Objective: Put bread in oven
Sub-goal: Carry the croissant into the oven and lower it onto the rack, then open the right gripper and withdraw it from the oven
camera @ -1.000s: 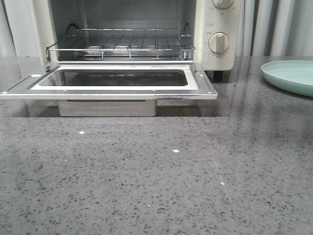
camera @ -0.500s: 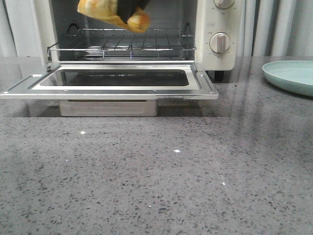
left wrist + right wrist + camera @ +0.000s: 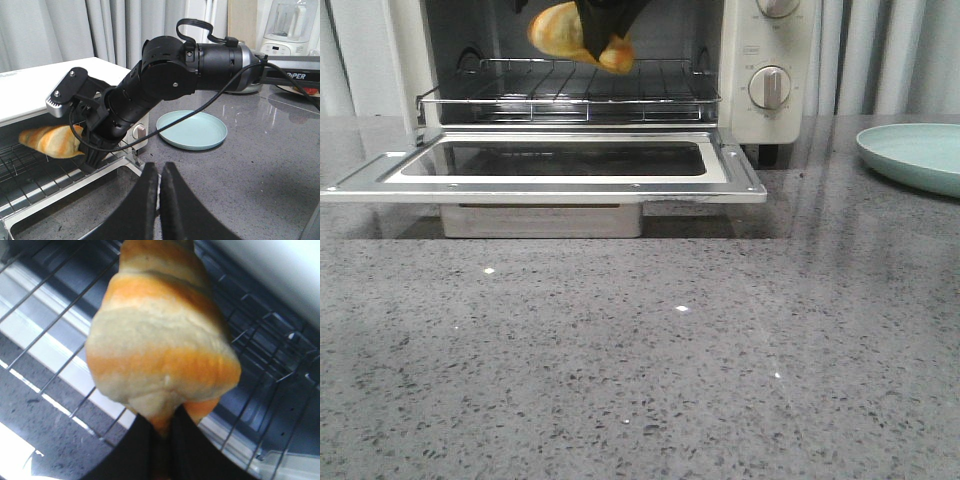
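The bread (image 3: 558, 30), a golden-orange roll with paler bands, hangs just above the wire rack (image 3: 570, 92) inside the open cream-white oven (image 3: 760, 110). My right gripper (image 3: 604, 42) is shut on one end of the bread. The right wrist view shows the bread (image 3: 160, 340) close up over the rack bars (image 3: 260, 370), pinched in the right gripper (image 3: 162, 432). The left wrist view shows the bread (image 3: 50, 141) at the oven mouth under the right arm (image 3: 175, 70). My left gripper (image 3: 160, 172) is shut and empty over the counter beside the oven door corner.
The oven door (image 3: 570, 185) lies dropped open and flat, reaching out over the grey speckled counter. A pale teal plate (image 3: 915, 155) sits right of the oven; it also shows in the left wrist view (image 3: 192, 130). A blender (image 3: 287, 27) stands behind.
The right gripper with the bread has come into the front view from above and moved down and to the right into the oven opening, closer to the rack.
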You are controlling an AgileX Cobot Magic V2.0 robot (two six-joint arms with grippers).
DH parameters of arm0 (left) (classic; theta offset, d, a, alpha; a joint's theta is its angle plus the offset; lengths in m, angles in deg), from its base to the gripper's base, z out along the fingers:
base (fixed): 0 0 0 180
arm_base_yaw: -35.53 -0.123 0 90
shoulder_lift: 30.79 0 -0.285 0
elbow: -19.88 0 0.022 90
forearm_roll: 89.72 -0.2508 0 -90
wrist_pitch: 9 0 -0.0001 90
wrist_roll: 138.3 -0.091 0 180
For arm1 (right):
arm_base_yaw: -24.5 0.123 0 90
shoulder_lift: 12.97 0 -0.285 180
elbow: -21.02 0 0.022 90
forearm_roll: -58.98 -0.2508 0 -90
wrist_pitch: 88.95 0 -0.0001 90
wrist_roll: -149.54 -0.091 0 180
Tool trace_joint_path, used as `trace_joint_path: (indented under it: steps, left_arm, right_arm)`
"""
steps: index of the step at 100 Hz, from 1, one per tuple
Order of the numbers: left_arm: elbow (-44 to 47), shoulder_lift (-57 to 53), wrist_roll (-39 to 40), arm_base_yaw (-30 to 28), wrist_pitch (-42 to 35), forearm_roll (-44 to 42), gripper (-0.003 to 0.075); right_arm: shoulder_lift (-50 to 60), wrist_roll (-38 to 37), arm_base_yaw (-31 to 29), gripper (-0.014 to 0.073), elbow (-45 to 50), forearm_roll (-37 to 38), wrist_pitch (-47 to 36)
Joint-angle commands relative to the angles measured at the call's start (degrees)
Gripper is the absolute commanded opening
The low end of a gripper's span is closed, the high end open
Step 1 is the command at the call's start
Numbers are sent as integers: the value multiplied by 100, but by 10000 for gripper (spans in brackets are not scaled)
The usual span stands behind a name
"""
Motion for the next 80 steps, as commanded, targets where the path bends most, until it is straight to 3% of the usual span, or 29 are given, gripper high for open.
trace_joint_path:
  steps: [1,6,13,14,21,25,31,43,55,68,80]
  left_arm:
    - [-175,8,37,-23,-348,133,-22]
    - [-175,8,37,-23,-348,133,-22]
    - [-175,8,37,-23,-348,133,-22]
    - [-175,8,37,-23,-348,133,-22]
    - [-175,8,37,-23,-348,133,-22]
    - [-175,8,37,-23,-348,123,-22]
    - [-175,8,37,-23,-348,62,-22]
    - [-163,-69,197,-23,-503,-271,-22]
    - [-105,-320,936,-23,-785,-1041,-22]
    - [7,-698,1977,-23,-807,-2324,-22]
    - [251,-1108,2923,-23,-786,-3413,-22]
  right_arm:
    - [311,-145,-77,10,-215,226,-354]
    - [308,-145,-88,97,-215,226,-330]
    - [308,-145,-88,276,-215,240,-331]
    - [308,-145,-88,332,-215,249,-331]
    - [308,-145,-88,475,-215,298,-342]
    - [308,-145,-88,533,-215,310,-342]
    - [319,-145,-88,549,-215,310,-310]
    - [475,-145,-8,490,-215,275,63]
    - [784,-145,146,358,-202,79,391]
    - [1302,-145,506,145,85,-277,697]
    - [2078,-177,1072,-77,998,-206,475]
